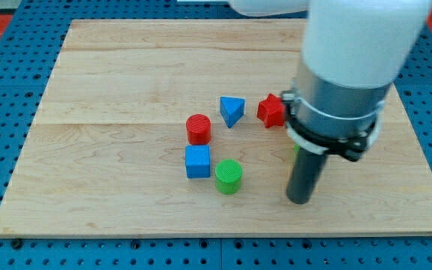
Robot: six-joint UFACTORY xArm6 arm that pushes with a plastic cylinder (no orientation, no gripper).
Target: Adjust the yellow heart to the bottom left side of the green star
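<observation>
My tip (299, 199) rests on the wooden counter (111, 180) toward the view's right, apart from the nearest block, the green cylinder (229, 176), which stands to its left. No claw shows here: the arm ends in a plain dark rod, so there is nothing that opens or shuts. The blue cube (197, 161) sits just beside the green cylinder, on its upper left, and the red cylinder (198, 129) stands just above the cube. Further up are the blue triangle (232, 111) and the red star (271, 111), the star partly hidden by the arm. A sliver of green at the arm's edge may be the green star. The yellow heart cannot be seen. No containers appear on the counter.
</observation>
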